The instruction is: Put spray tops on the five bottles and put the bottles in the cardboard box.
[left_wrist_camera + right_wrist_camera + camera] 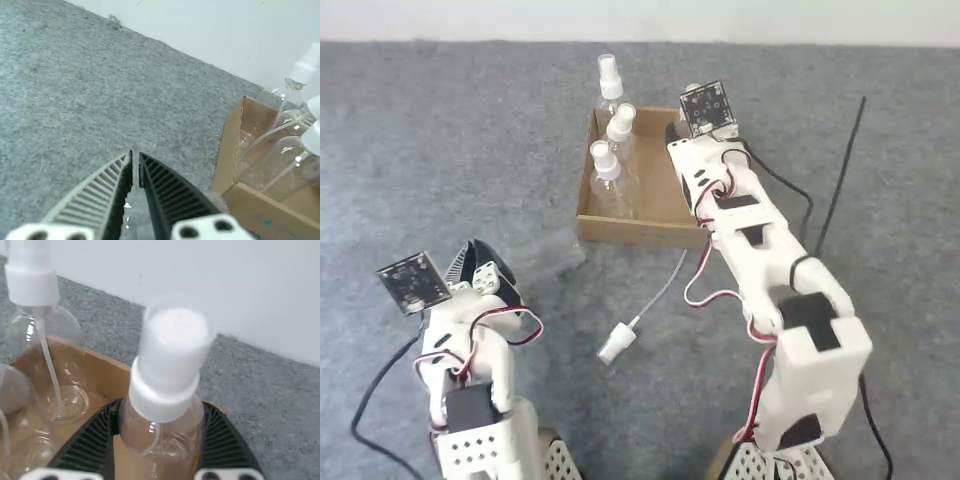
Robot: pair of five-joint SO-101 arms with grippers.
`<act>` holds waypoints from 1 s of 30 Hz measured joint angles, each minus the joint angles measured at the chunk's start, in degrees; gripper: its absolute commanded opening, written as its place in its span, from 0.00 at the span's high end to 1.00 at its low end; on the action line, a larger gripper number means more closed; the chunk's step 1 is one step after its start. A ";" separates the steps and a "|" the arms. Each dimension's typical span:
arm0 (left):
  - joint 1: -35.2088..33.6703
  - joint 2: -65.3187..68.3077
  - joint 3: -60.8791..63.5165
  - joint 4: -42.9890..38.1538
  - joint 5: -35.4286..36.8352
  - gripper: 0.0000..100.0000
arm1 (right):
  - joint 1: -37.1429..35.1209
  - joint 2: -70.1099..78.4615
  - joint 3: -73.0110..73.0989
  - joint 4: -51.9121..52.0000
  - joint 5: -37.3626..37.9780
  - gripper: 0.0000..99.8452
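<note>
A grey carpeted tabletop [440, 150] runs back to a white wall [640, 18]. The cardboard box [620, 230] sits toward the far edge, about midway across, with its open side up. Three capped bottles stand in a row along its left side. These are the near bottle [605, 163], the middle bottle [620, 122] and the far bottle [610, 78]. The far bottle is at the box's far edge, and I cannot tell whether its base is inside the wall or just beyond it.

The right arm [770, 260] stretches from the near right edge to the right side of the box. In its wrist view, the right gripper [162, 415] has its black jaws spread around a clear held bottle [165, 440], one jaw against each side. The bottle is upright over the box floor and wears a white spray top under a clear cap [172, 335]. I cannot say for sure which bottle of the row this is.

The left gripper [135, 155] is toward the near left corner. Its ribbed jaws are drawn together to a thin slit with nothing between them. An uncapped bottle [548, 250] lies on its side between this gripper and the box's near left corner. A loose spray top [617, 343] lies near the middle of the tabletop, its thin tube curving toward the box's near wall.
</note>
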 measured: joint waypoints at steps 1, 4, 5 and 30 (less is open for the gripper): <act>0.00 0.00 0.00 0.00 0.00 0.98 | 0.09 0.70 -0.53 -0.09 -1.41 0.94; 0.00 0.00 0.00 0.00 0.00 0.98 | 0.70 1.67 -1.76 -0.18 -4.22 0.94; 0.00 0.00 0.00 0.00 0.00 0.98 | 0.79 1.76 -1.85 -0.18 -4.40 0.94; 0.00 0.00 0.00 0.00 0.00 0.98 | 1.32 0.44 -2.73 7.91 -4.84 0.73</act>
